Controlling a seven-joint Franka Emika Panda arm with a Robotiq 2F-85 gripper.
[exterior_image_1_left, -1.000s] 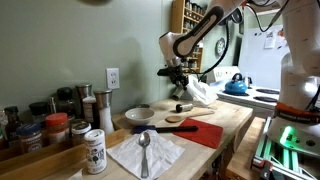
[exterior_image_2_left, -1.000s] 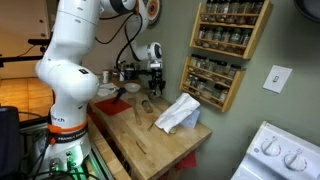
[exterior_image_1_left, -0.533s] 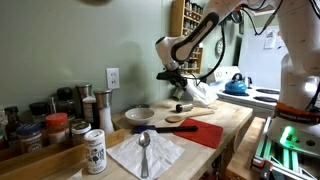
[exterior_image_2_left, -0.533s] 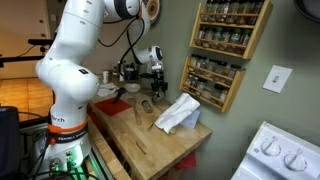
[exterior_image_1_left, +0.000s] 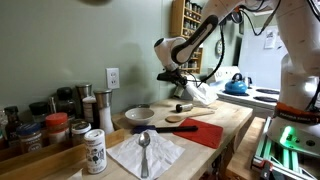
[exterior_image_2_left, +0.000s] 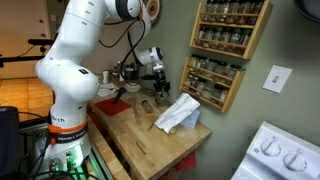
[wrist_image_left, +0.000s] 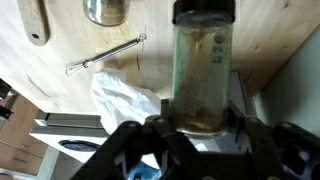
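Jar (wrist_image_left: 203, 75), tilted in hand (wrist_image_left: 203, 127), slightly shifted

In an exterior view, the camera sits low at one end of the desk (exterior_image_1_left: 236, 120), close behind a napkin (exterior_image_1_left: 145, 152), facing along it. In an exterior view from the opposite end, it stands farther back, above the stove (exterior_image_2_left: 285, 155). Both share the white cloth (exterior_image_1_left: 200, 93) and spice rack (exterior_image_1_left: 190, 15). The wrist view looks down, close, past the pincer (wrist_image_left: 203, 128).
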